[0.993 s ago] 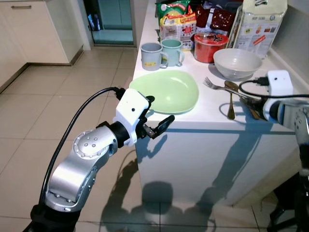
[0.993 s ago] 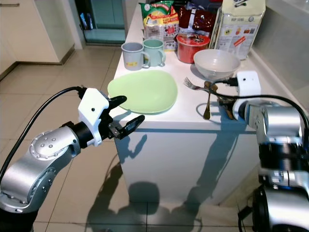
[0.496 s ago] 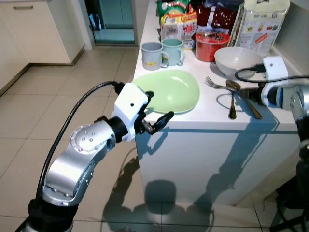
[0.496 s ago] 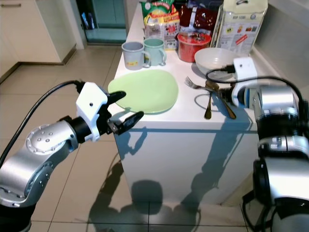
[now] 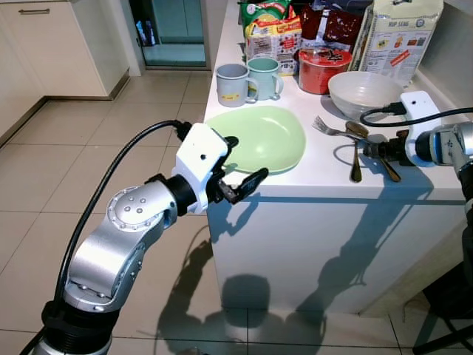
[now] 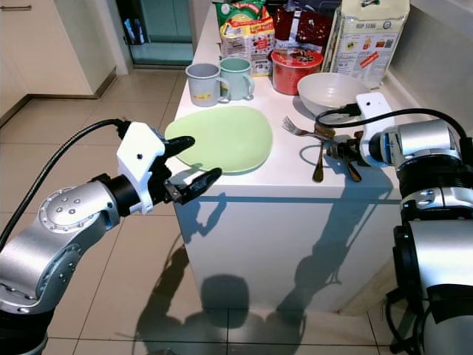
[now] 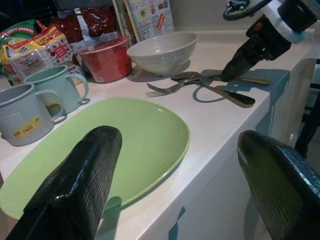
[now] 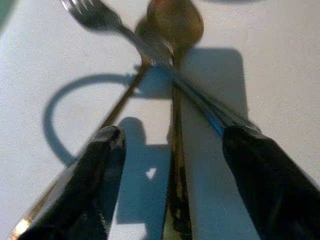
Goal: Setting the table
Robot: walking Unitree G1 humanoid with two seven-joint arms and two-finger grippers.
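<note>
A pale green plate point(image 5: 267, 137) lies at the counter's front left corner. My left gripper point(image 5: 246, 158) is open at that corner, with one finger point(image 7: 75, 185) over the plate's near rim and the other finger point(image 7: 280, 185) out beyond the counter edge. To the plate's right a fork point(image 8: 100, 15), a gold spoon point(image 8: 175, 22) and a thin gold handle point(image 8: 125, 97) lie crossed on the white counter point(image 5: 310, 177). My right gripper point(image 6: 336, 150) is open low over them, its fingers point(image 8: 85, 180) on either side of the spoon and fork handles.
A white bowl point(image 5: 362, 92) sits behind the cutlery. Two mugs point(image 5: 233, 83), a red container point(image 5: 323, 68), snack packets point(image 5: 272, 33) and a carton point(image 5: 403, 37) crowd the back of the counter. Tiled floor point(image 5: 89, 148) lies open to the left.
My right gripper has moved left along the counter onto the cutlery handles. My left gripper has edged slightly closer to the plate's rim.
</note>
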